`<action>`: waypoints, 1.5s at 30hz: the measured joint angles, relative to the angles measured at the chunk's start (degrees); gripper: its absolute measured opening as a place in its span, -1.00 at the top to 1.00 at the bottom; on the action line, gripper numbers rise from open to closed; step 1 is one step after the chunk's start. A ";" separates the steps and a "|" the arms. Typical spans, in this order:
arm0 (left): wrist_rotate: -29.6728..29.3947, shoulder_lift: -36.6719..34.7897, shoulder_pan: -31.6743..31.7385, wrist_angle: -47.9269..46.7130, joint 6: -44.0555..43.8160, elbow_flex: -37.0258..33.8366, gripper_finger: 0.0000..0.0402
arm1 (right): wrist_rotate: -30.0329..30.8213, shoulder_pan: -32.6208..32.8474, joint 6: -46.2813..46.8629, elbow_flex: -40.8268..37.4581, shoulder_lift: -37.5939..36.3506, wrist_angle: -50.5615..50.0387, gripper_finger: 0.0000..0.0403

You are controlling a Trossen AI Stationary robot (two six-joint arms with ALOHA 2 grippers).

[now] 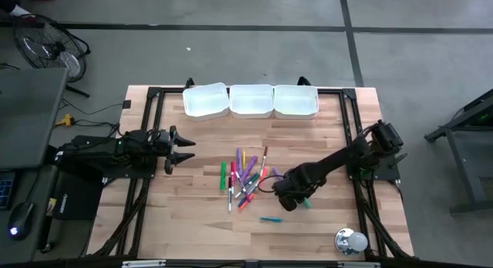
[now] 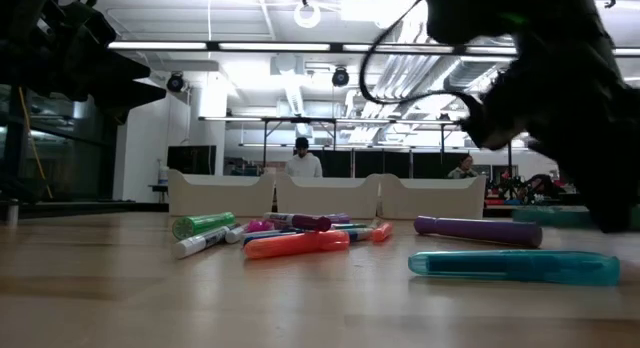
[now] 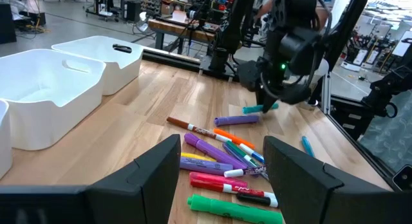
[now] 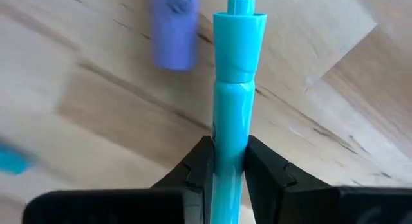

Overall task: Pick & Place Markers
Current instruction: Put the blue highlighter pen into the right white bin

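Several markers [image 1: 245, 179] in green, purple, red, pink and orange lie in a loose heap at the middle of the wooden table, also seen as markers [image 3: 225, 166] in the left wrist view. My right gripper [image 1: 295, 199] is just right of the heap, pointing down and shut on a teal marker [image 4: 233, 89]. A second teal marker [image 1: 269, 219] lies alone nearer the front edge, and a purple marker [image 2: 478, 229] lies close by. My left gripper [image 1: 185, 149] waits open at the table's left side, level, with nothing between its fingers. My right gripper pinches the teal marker's barrel [image 4: 230, 130] between its two fingers [image 4: 264, 166]. The fingers come from above, pointing steeply down, and lie across the marker. The capped end [image 4: 239, 18] sticks out past the fingers. In the left wrist view the marker [image 3: 257, 109] hangs roughly level just above the table.
Three white trays [image 1: 250, 100] stand in a row along the far edge. A shiny round object [image 1: 350, 241] sits at the near right corner. Black frame rails [image 1: 350, 129] run along the table's left and right sides. Bare wood lies left of and in front of the heap.
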 joint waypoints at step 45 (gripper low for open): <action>0.00 -0.01 0.01 0.00 -0.01 0.02 -0.09 | 17.87 -50.41 -75.24 14.31 -0.43 -7.58 0.72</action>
